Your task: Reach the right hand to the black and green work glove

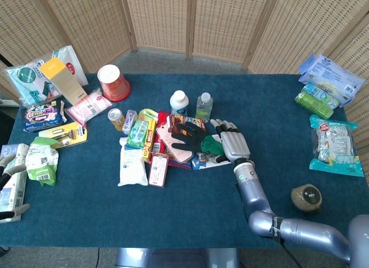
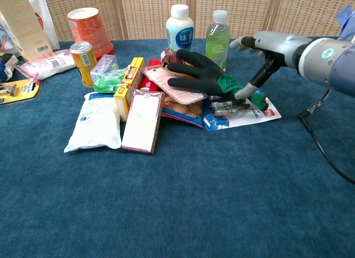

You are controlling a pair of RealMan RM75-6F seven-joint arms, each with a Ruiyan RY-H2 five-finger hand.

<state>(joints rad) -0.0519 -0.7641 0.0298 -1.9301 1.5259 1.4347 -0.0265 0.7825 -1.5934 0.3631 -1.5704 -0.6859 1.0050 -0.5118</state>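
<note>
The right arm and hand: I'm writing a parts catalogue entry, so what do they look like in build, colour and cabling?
The right hand has a pale silver-grey ribbed back and dark segments along its fingers, which end in light grey tips. The right arm is glossy bluish-silver, built of rounded tubular segments, with a small teal round mark near the wrist in the chest view. A thin black cable hangs beneath it.
</note>
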